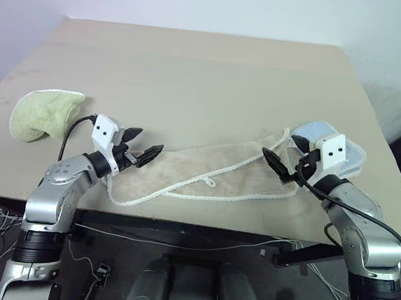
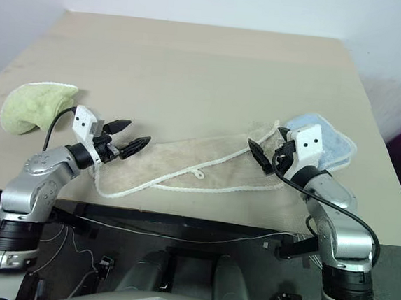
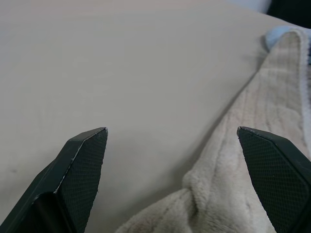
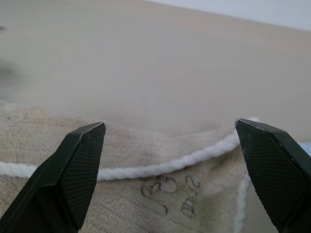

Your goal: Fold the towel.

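Both grippers hovering spread over the towel ends, nothing gripped.

We're seeing the beige towel lying bunched lengthwise along the near edge of the table, at 6 o'clock on the tabletop. We're holding the left gripper over its 9 o'clock end, fingers apart, empty. The right gripper is sitting at the 3 o'clock end, fingers apart, with white corded edging and a small embroidered mark below them. A light blue towel is lying just beyond that end. A green towel is sitting well apart at 9 o'clock.
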### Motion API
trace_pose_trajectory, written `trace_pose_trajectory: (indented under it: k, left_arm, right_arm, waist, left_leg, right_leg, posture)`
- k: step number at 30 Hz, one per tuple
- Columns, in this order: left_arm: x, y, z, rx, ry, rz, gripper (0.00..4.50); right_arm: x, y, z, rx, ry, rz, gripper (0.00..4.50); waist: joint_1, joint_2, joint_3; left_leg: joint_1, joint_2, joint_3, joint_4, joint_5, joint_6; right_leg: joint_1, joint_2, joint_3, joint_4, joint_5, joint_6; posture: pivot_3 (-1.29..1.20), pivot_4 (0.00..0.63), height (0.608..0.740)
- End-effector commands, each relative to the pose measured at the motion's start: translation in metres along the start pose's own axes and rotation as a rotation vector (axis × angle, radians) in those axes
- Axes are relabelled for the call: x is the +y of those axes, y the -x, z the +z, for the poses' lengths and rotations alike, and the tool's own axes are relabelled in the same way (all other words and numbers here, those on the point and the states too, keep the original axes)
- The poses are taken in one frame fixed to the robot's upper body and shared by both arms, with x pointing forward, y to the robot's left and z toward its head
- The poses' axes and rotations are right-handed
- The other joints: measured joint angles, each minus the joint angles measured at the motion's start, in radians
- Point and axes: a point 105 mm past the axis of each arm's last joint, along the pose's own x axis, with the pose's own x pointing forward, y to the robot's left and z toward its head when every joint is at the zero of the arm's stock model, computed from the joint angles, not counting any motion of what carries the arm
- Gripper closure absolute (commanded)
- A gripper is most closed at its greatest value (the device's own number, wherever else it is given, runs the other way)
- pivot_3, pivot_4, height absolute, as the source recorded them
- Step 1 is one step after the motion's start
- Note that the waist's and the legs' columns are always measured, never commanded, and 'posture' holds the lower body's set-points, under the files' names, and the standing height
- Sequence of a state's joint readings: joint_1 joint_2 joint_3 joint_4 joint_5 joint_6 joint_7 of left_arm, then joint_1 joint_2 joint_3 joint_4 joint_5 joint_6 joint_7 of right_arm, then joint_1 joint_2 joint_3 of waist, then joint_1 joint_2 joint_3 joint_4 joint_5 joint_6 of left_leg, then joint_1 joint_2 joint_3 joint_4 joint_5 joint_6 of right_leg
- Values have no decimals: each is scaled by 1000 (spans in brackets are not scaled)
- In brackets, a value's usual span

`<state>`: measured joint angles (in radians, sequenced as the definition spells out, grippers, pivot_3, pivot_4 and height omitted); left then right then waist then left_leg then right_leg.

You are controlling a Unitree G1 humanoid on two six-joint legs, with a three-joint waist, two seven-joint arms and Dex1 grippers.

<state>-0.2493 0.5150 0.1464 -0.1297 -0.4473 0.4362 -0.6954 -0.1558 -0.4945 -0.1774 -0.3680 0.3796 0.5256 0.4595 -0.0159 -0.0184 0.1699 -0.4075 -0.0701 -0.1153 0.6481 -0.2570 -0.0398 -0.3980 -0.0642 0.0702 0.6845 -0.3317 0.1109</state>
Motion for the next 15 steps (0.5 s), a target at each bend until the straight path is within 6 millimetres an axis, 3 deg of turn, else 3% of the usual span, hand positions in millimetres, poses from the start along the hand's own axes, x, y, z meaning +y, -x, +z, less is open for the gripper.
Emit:
trace_pose_trajectory:
  k: [1, 8, 15]
  left_arm:
    - [2, 3, 15, -35, -41, 0, 0]
    - [15, 8, 15, -25, -93, 48, 0]
    - [14, 16, 18, -29, -132, 40, 0]
  right_arm:
    - [-7, 6, 20, -56, 50, -14, 6]
    - [-6, 1, 23, -55, 57, 4, 6]
    - [-9, 3, 19, -26, 72, 55, 6]
  waist:
    - [1, 0, 0]
    - [-1, 0, 0]
    - [2, 0, 0]
  left_leg:
    - [0, 0, 0, 0, 0, 0]
    - [0, 0, 0, 0, 0, 0]
    - [0, 0, 0, 0, 0, 0]
  right_leg:
    - [0, 0, 0, 0, 0, 0]
    - [0, 0, 0, 0, 0, 0]
    - [0, 0, 0, 0, 0, 0]
  posture:
    - [0, 150, 740]
    - [0, 150, 740]
    - [0, 150, 740]
